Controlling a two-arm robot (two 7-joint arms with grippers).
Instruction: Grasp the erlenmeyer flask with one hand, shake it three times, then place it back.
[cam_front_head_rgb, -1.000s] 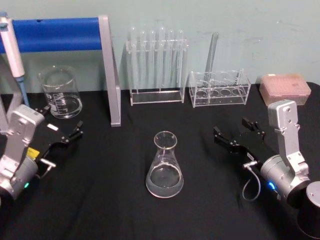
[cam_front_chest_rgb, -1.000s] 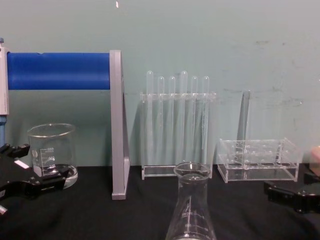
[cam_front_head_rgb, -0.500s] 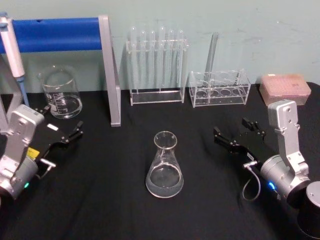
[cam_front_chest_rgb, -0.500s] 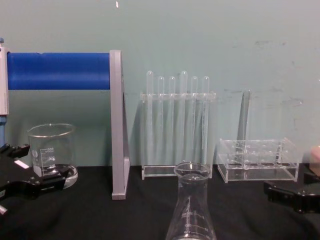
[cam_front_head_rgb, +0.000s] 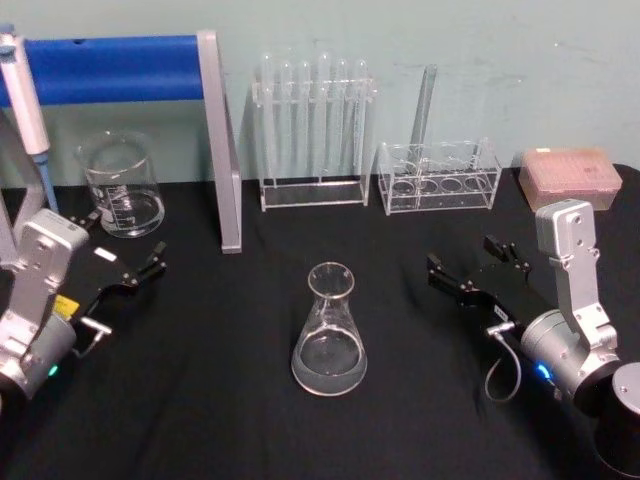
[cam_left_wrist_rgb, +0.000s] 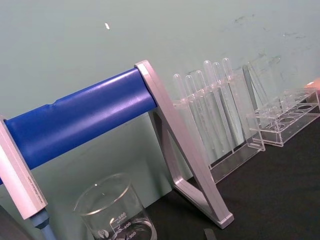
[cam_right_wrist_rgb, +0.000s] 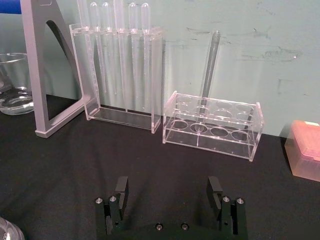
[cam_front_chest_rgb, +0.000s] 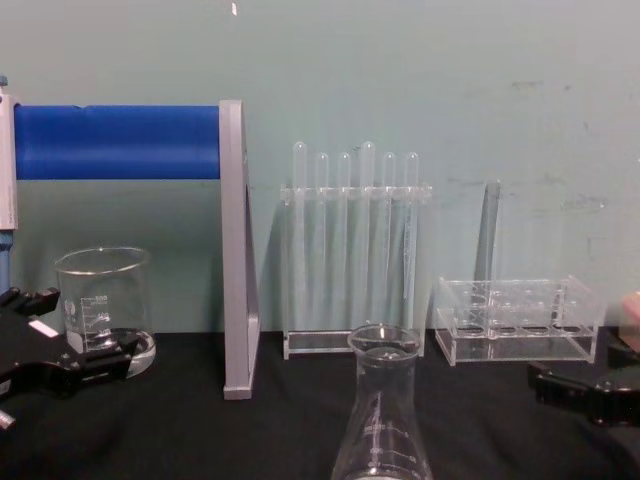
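Standing upright on the black table (cam_front_head_rgb: 220, 400), the erlenmeyer flask (cam_front_head_rgb: 329, 333) sits near the middle of the work area, well apart from both grippers and touched by neither. Clear glass, wide base down, narrow neck and flared rim up; in the chest view its neck and white marks rise at the lower centre (cam_front_chest_rgb: 381, 410). Right gripper (cam_front_head_rgb: 478, 263) rests low over the table to the flask's right, fingers spread wide with nothing between them; the right wrist view shows the two black fingers (cam_right_wrist_rgb: 121, 187) standing far apart over bare black cloth. Left gripper (cam_front_head_rgb: 125, 250) sits at the table's left side, near the beaker, fingers parted and holding nothing; its black body with a small white label shows at the chest view's left edge (cam_front_chest_rgb: 45, 365). Behind, along the green wall: a straight-walled glass beaker (cam_front_head_rgb: 122, 186) at far left, a grey frame with a blue bar (cam_front_head_rgb: 115, 68) above it, a tall clear rack of test tubes (cam_front_head_rgb: 315, 130) behind the flask, a low clear rack (cam_front_head_rgb: 440, 180) with one tube standing in it to the right, and a pink box (cam_front_head_rgb: 570, 175) at far right. A pipette (cam_front_head_rgb: 25, 100) hangs at the frame's left end.
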